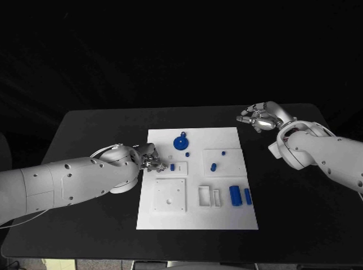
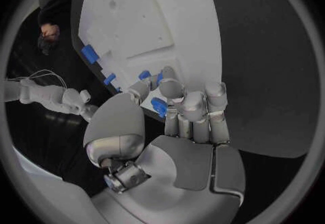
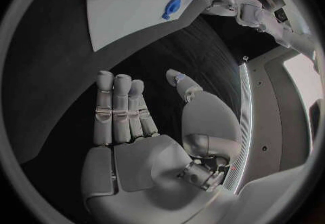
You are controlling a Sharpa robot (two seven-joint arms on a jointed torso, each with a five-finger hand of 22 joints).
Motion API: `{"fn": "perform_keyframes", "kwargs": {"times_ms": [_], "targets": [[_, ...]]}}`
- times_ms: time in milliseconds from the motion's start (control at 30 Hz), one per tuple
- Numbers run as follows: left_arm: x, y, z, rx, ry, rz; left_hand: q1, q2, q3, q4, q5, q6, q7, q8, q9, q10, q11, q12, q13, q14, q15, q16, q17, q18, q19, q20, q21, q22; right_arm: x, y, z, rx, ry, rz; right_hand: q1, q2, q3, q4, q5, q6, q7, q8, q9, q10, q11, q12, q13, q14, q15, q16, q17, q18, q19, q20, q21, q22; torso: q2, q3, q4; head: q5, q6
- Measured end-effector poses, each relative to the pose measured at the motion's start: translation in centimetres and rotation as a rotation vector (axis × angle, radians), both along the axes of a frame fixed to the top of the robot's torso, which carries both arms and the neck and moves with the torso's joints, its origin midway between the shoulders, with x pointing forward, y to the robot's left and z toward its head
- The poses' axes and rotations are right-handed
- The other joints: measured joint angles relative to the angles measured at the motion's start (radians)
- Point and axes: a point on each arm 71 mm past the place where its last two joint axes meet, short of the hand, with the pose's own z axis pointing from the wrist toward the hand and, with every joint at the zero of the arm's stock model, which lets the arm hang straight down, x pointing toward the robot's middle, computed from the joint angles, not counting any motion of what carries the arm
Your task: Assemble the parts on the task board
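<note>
The flat white rectangular task board (image 1: 199,180) lies in the middle of the black table (image 1: 92,129), its long axis running from near to far. At its left edge, about halfway along, the left hand (image 1: 149,160) has its fingers curled beside a small blue plastic peg (image 2: 158,106). In the left wrist view the fingertips (image 2: 173,89) are just short of this peg, so I judge it is not being pinched, but the gap is partly hidden.

The right hand (image 1: 261,118) hovers over the bare table beyond the far right corner of the board, fingers spread and holding nothing.

On the board lie a round blue wheel part (image 1: 181,142) near the far edge and two longer blue blocks (image 1: 240,196) at the near right, their long axes pointing near to far. The peg's direction I cannot tell.

The parts look rigid, light and smooth — probably a little slippery. A short peg is best taken at its sides, near the middle.
</note>
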Motion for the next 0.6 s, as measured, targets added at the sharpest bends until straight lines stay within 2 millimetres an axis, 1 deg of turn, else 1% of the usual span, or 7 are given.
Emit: {"fn": "perform_keyframes", "kwargs": {"times_ms": [67, 233, 300, 333, 400, 500, 600], "targets": [[0.02, 0.04, 0.02, -0.001, -0.002, 0.002, -0.007, -0.029, 0.011, 0.038, -0.056, 0.000, 0.000, 0.000, 0.002, 0.000, 0.000, 0.000, 0.000, 0.000, 0.000, 0.000, -0.002, 0.000, 0.000, 0.000, 0.000, 0.000, 0.00, 0.00, 0.00, 0.000, 0.000, 0.000, 0.000, 0.000, 0.000, 0.000, 0.000, 0.000, 0.000, 0.000, 0.000, 0.000, 0.000, 0.000, 0.000, -0.001, 0.001, 0.000, 0.000, 0.000, 0.000, 0.000, 0.000, 0.000, 0.000, 0.0000, 0.0000, 0.000, 0.001], [0.10, 0.25, 0.02, -0.004, -0.004, 0.011, -0.009, -0.070, 0.024, 0.101, -0.110, -0.001, 0.001, 0.000, 0.007, 0.000, 0.000, 0.000, 0.000, 0.000, 0.000, -0.004, -0.002, 0.000, -0.002, 0.002, 0.000, 0.000, 0.00, -0.01, -0.01, 0.000, 0.000, 0.000, 0.000, 0.000, 0.000, 0.000, 0.000, -0.001, -0.001, 0.000, 0.000, 0.000, 0.000, 0.000, 0.000, -0.001, 0.001, 0.000, 0.000, 0.000, 0.000, 0.000, 0.000, 0.000, 0.000, -0.0003, -0.0003, 0.000, 0.001], [0.11, 0.29, 0.02, -0.006, -0.004, 0.013, -0.013, -0.094, 0.028, 0.138, -0.173, -0.004, 0.003, 0.000, 0.010, 0.000, 0.000, 0.000, 0.001, 0.000, 0.000, -0.004, -0.002, 0.000, -0.004, 0.004, 0.000, 0.000, 0.01, 0.00, -0.01, 0.000, 0.000, 0.000, 0.000, 0.000, 0.000, 0.000, 0.000, 0.001, 0.000, 0.000, 0.000, 0.000, 0.000, 0.000, 0.000, -0.001, 0.001, 0.000, 0.000, 0.000, 0.000, 0.000, 0.000, 0.000, 0.000, -0.0002, -0.0004, 0.000, 0.001], [0.11, 0.30, 0.02, -0.007, -0.004, 0.014, -0.012, -0.101, 0.027, 0.150, -0.191, -0.004, 0.003, 0.000, 0.011, 0.000, 0.000, 0.000, 0.002, 0.000, 0.000, -0.004, -0.002, 0.000, -0.004, 0.004, 0.000, 0.000, 0.01, 0.01, -0.01, 0.000, 0.000, 0.000, 0.000, 0.000, 0.000, 0.000, 0.000, 0.001, 0.001, 0.000, 0.000, 0.000, 0.000, 0.000, 0.000, -0.001, 0.001, 0.000, 0.000, 0.000, 0.000, 0.000, 0.000, 0.000, 0.000, -0.0002, -0.0004, -0.001, 0.001], [0.12, 0.32, 0.02, -0.008, -0.004, 0.016, -0.013, -0.105, 0.027, 0.158, -0.203, -0.004, 0.003, 0.000, 0.012, 0.000, 0.000, 0.000, 0.002, -0.002, -0.002, -0.004, -0.002, 0.000, -0.004, 0.004, 0.000, 0.000, 0.01, 0.02, -0.01, 0.000, 0.000, 0.000, 0.000, 0.000, 0.000, 0.000, 0.000, 0.002, 0.002, 0.000, 0.000, 0.000, 0.000, 0.000, 0.000, -0.001, 0.001, 0.000, 0.000, 0.000, 0.000, 0.000, 0.000, 0.000, 0.000, -0.0006, -0.0004, -0.001, 0.001], [0.13, 0.36, 0.02, -0.010, -0.003, 0.018, -0.013, -0.105, 0.026, 0.165, -0.205, -0.004, 0.003, 0.000, 0.012, 0.000, 0.000, 0.000, 0.002, -0.003, -0.004, -0.004, -0.002, 0.000, -0.004, 0.004, 0.000, 0.000, 0.01, 0.02, -0.01, 0.000, 0.000, 0.000, 0.000, 0.000, 0.000, 0.000, 0.000, 0.003, 0.002, 0.000, 0.000, 0.000, 0.000, 0.000, 0.000, -0.001, 0.001, 0.000, 0.000, 0.000, 0.000, 0.000, 0.000, 0.000, 0.000, -0.0008, -0.0003, -0.001, 0.001], [0.14, 0.40, 0.01, -0.011, -0.002, 0.021, -0.007, -0.111, 0.022, 0.176, -0.218, -0.004, 0.003, 0.000, 0.013, 0.000, 0.000, 0.000, 0.002, -0.003, -0.004, -0.004, -0.002, 0.000, -0.011, 0.003, 0.000, 0.000, 0.00, 0.03, -0.01, 0.000, 0.000, 0.000, 0.000, 0.000, 0.000, 0.000, 0.000, 0.003, 0.002, 0.000, 0.000, 0.000, 0.000, 0.000, 0.000, -0.001, 0.001, 0.000, 0.000, 0.000, 0.000, 0.000, 0.000, 0.001, 0.000, -0.0009, -0.0001, -0.001, 0.001]]}}
